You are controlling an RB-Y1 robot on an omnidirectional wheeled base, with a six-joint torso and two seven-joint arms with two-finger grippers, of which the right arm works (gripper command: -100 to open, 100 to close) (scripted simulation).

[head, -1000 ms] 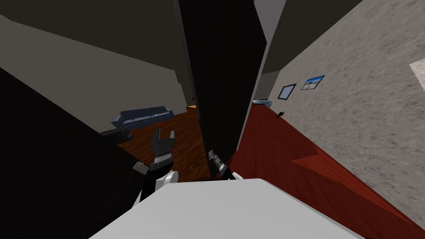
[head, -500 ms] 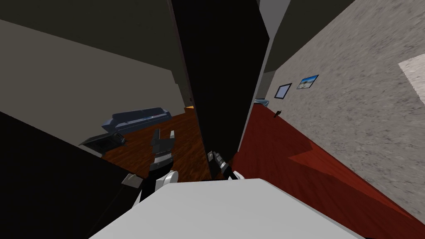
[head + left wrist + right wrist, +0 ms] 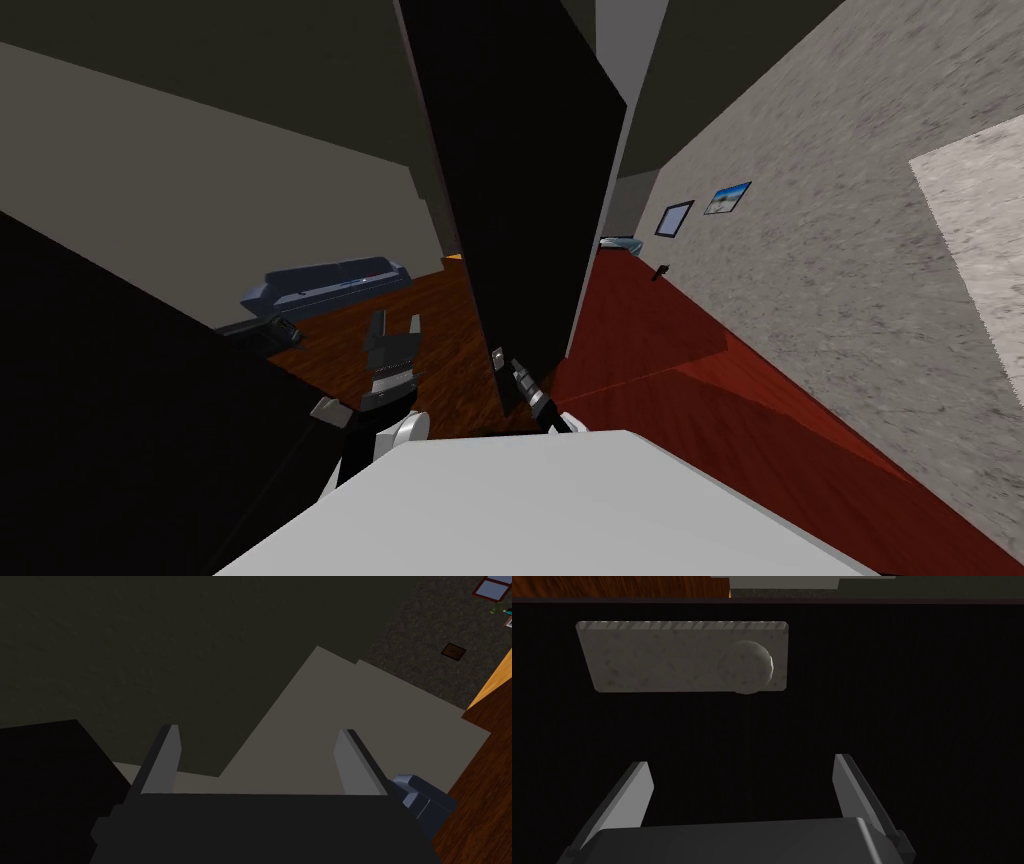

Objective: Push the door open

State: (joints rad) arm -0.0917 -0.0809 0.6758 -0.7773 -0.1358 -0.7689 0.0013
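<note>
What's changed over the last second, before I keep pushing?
The whole head view slid left, so I moved, not the room. The right pincer ended up slightly farther from the dark door, open, facing its grey knob. The left pincer stayed raised and open, holding nothing.

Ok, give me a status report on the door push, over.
Both open: right gripper close to the black door, beside its grey knob plate; left gripper idle, off the door. Nothing blocking seen.
</note>
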